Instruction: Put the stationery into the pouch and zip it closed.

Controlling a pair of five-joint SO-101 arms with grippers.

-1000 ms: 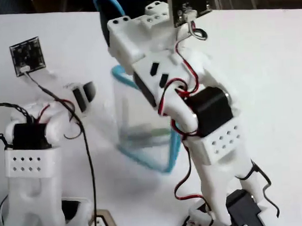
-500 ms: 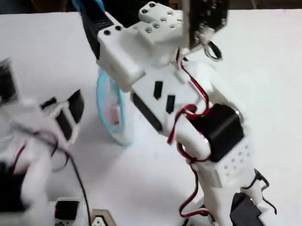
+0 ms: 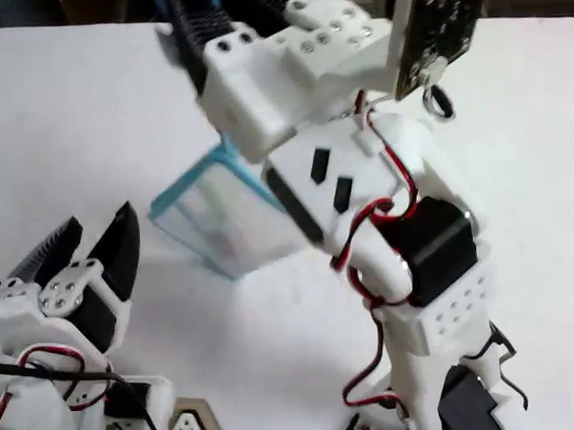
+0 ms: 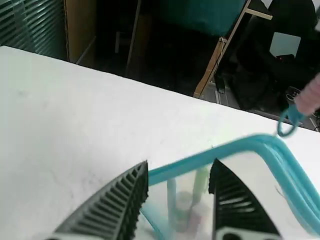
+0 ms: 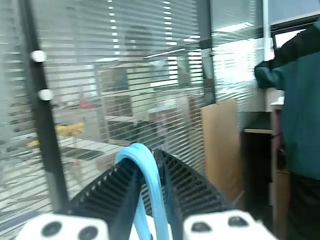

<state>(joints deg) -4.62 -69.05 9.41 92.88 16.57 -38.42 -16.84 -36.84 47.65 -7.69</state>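
Over the middle of the white table: clear, blue-edged pouch, held up at a tilt. Clamped tight on its blue strap loop, right gripper. Toward the table's near-left corner, left gripper, spread wide, gripping nothing. Inside the pouch, blurred stationery.

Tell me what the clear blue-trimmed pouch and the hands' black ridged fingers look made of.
Clear blue-trimmed pouch: likely soft glossy plastic; stationery shows through its wall. Black ridged fingers: seemingly matte hard plastic, with moulded ridges.
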